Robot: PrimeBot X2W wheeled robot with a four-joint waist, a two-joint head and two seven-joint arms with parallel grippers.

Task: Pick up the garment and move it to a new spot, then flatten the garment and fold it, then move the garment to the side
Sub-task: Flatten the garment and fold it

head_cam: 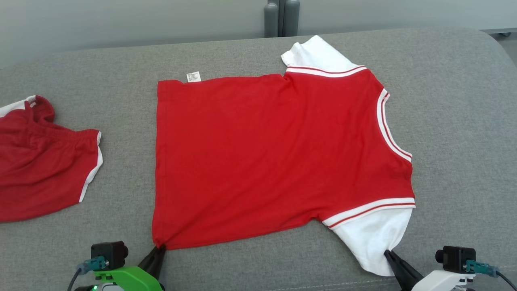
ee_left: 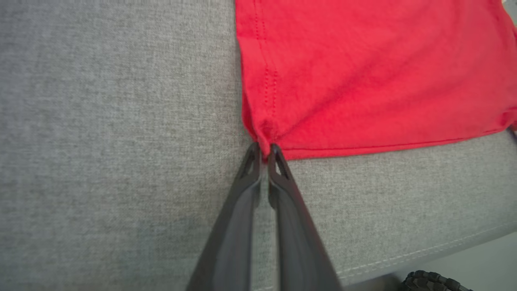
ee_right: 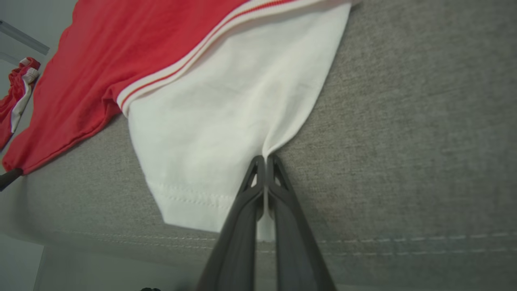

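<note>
Currently, garment (head_cam: 262,153) lies flat on the grey cushion (head_cam: 464,121). Left gripper (head_cam: 160,247) pinched shut on hem corner (ee_left: 264,137); right gripper (head_cam: 388,252) pinched shut on near white sleeve (head_cam: 371,238). Recommend lifting both together, evenly tensioned, for a straight fold.

You see the left gripper (head_cam: 160,248) mounted on a bright green wrist housing (head_cam: 127,277) and the right gripper (head_cam: 388,253) on a white wrist housing (head_cam: 442,279); each wrist carries a small black box camera (head_cam: 108,250) with a teal plug (head_cam: 93,264) and a dark cable (head_cam: 505,276). Your fingers (ee_left: 238,226) are long, dark grey and tapering; each has a small triangular cut-out near its tip.
</note>
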